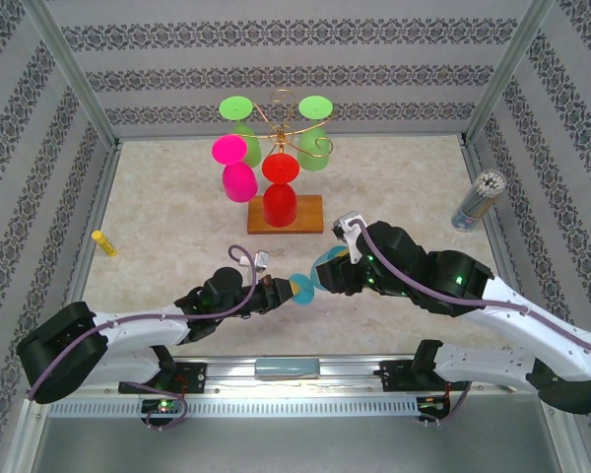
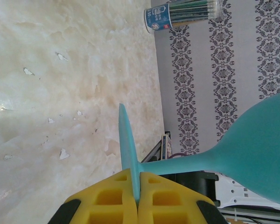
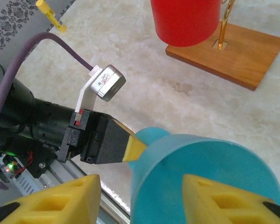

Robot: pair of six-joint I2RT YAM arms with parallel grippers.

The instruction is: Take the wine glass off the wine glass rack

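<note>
A teal wine glass (image 1: 310, 281) lies sideways in the air between my two grippers, near the table's front edge. My left gripper (image 1: 286, 291) is shut on the glass's flat foot (image 2: 127, 140), edge-on between the yellow pads (image 2: 113, 198). The stem runs right to the bowl (image 2: 263, 149). My right gripper (image 3: 141, 181) is open at the bowl's mouth (image 3: 200, 172): one finger is inside the bowl, the other outside and apart from the wall. The gold wire wine glass rack (image 1: 281, 123) stands behind on its wooden base (image 1: 310, 219), with green, pink and red glasses hanging upside down.
A cup of pens (image 1: 478, 200) stands at the right, near the patterned wall. A yellow marker (image 1: 103, 242) lies at the left edge. The red glass (image 3: 184, 21) and the rack base (image 3: 238, 56) sit just beyond my right gripper.
</note>
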